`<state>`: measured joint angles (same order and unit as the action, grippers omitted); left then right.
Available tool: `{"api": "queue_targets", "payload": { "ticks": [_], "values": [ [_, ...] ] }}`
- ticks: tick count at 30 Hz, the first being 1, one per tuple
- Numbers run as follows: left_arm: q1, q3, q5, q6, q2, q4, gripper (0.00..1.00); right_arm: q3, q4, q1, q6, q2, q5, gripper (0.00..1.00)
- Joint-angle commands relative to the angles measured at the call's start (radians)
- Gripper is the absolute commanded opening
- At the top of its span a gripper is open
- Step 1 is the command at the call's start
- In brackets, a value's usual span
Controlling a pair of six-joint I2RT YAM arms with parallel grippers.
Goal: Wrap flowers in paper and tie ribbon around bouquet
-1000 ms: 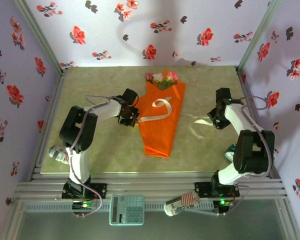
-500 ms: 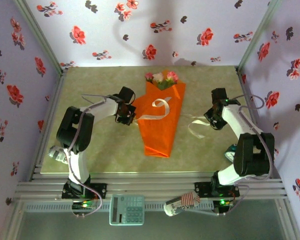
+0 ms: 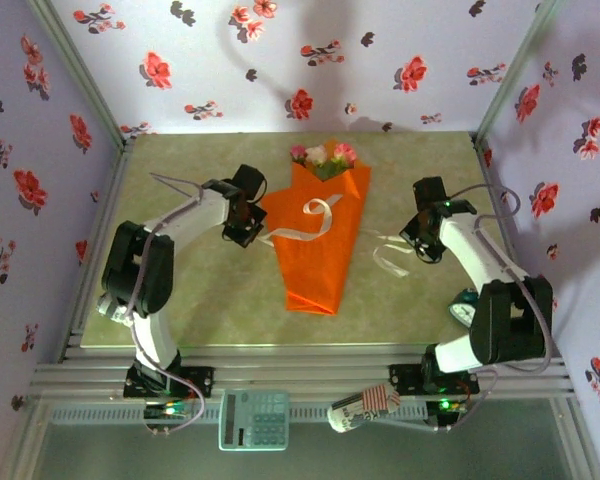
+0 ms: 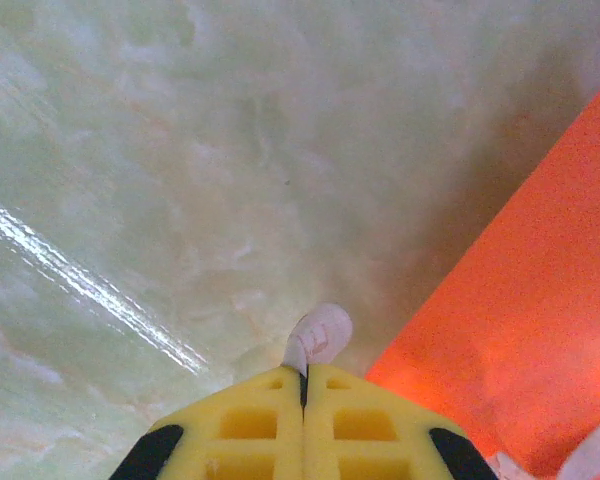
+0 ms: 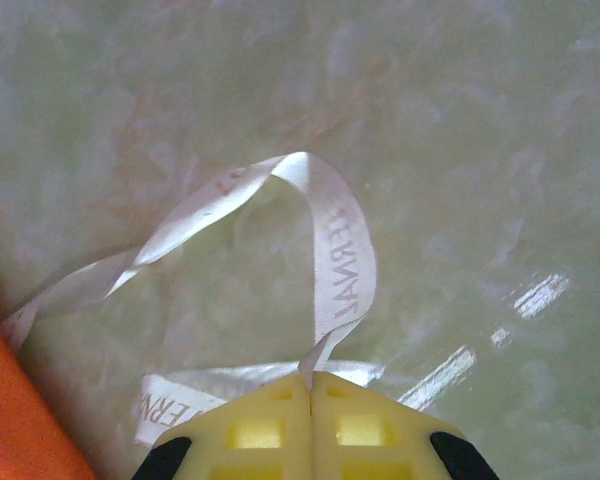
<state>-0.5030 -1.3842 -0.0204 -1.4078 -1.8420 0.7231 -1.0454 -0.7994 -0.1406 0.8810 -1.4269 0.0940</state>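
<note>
Left gripper: my left gripper [image 4: 303, 378] was clenched, pads pressed together, with a short white end of the ribbon [image 4: 318, 334] poking out of the seam.
Right gripper: my right gripper [image 5: 311, 382] was likewise clenched on the ribbon's other end, which looped loosely over the table [image 3: 200, 290] in front of it.
Bouquet position: the bouquet [image 3: 318, 255] lay flat mid-table between my arms, flowers [image 3: 323, 155] at the far, wide end, and the ribbon ran across its middle with a curl on top.
Paper: the orange paper [image 4: 540, 280] lay just beside my left pads, apart from them.
Handling, ribbon: judged very light, limp and slick; it twisted freely and could slip from a shallow pinch. Best taken near the ends, flat across the pads.
Handling, bouquet: judged light, thin-walled and easily creased or dragged; a hard pull could shift the cone or crush the stems.
</note>
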Motion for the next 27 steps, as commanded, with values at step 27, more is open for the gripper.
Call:
{"api": "queue_targets", "payload": {
  "ticks": [27],
  "values": [
    [-0.094, -0.081, -0.163, 0.126, -0.147, -0.194, 0.0, -0.122, 0.453, -0.478, -0.127, 0.015, -0.769, 0.0]
  ]
}}
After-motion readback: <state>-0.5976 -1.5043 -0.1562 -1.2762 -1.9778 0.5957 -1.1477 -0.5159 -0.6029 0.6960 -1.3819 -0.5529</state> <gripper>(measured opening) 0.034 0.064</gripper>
